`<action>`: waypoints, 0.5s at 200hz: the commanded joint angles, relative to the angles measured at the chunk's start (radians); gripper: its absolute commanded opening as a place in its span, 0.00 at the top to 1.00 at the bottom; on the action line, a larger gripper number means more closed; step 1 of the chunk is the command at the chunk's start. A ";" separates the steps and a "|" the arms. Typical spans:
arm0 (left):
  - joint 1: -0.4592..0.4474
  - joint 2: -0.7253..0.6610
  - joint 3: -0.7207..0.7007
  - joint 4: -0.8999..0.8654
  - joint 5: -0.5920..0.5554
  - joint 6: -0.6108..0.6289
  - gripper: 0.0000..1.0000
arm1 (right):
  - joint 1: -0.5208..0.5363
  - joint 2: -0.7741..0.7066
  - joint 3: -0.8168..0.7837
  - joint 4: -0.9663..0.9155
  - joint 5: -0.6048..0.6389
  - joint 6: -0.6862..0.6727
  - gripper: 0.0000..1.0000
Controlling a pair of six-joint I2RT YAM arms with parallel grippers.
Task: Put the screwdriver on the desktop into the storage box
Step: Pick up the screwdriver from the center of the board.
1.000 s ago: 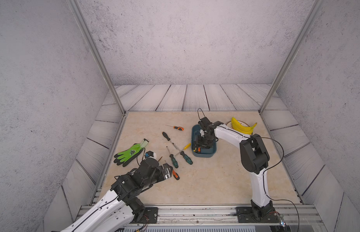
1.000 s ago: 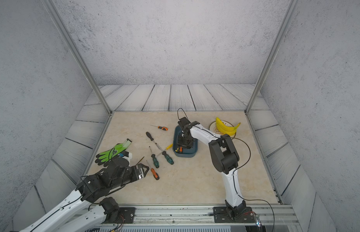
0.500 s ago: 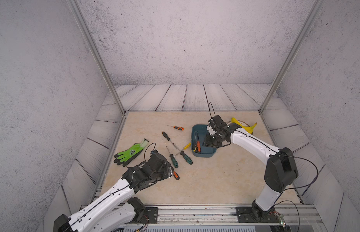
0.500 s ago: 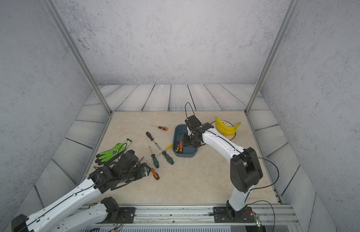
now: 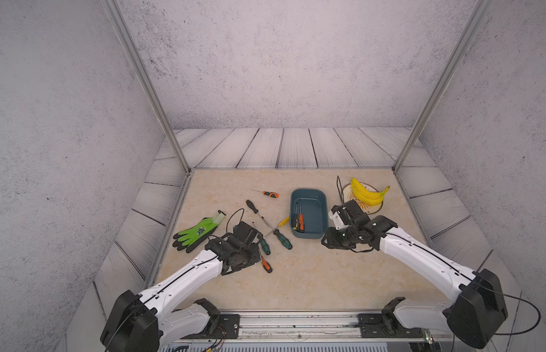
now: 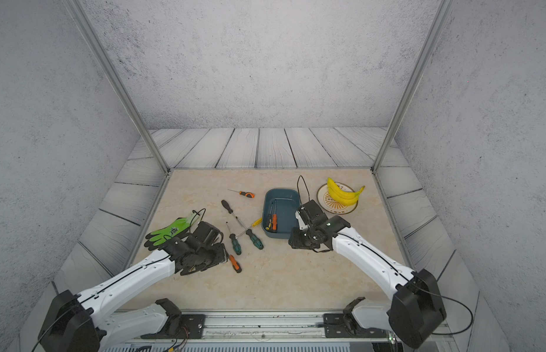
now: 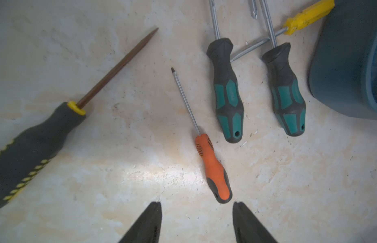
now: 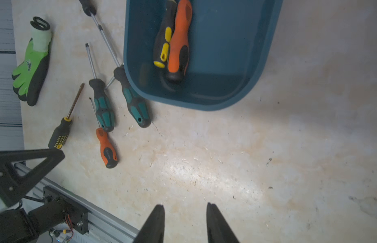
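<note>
The teal storage box holds an orange-handled screwdriver and a black-and-yellow one. Several screwdrivers lie on the desktop left of it. They include two teal-handled ones, a small orange one and a black-yellow one. My left gripper is open and empty, and the small orange handle's end lies just ahead of one fingertip. My right gripper is open with a narrow gap and empty. It hangs over bare desktop near the box's front right corner.
A green glove lies at the left edge. Bananas rest on a round plate at the back right. Another small orange screwdriver lies behind the group. A metal rail runs along the front.
My right arm has drawn back from over the box toward the near right, leaving the orange-handled screwdriver inside. My left gripper has reached toward the small orange screwdriver, its jaws narrowing.
</note>
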 commanded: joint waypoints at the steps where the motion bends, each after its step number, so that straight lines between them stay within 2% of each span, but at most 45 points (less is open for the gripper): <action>1: 0.016 0.062 0.046 0.047 0.029 0.040 0.45 | 0.006 -0.073 -0.054 -0.012 0.021 0.019 0.63; 52: 0.027 0.251 0.140 0.031 0.078 0.080 0.51 | 0.008 -0.143 -0.148 -0.006 0.029 0.044 0.63; 100: 0.034 0.315 0.133 0.063 0.081 0.071 0.56 | 0.008 -0.152 -0.185 0.015 0.028 0.061 0.63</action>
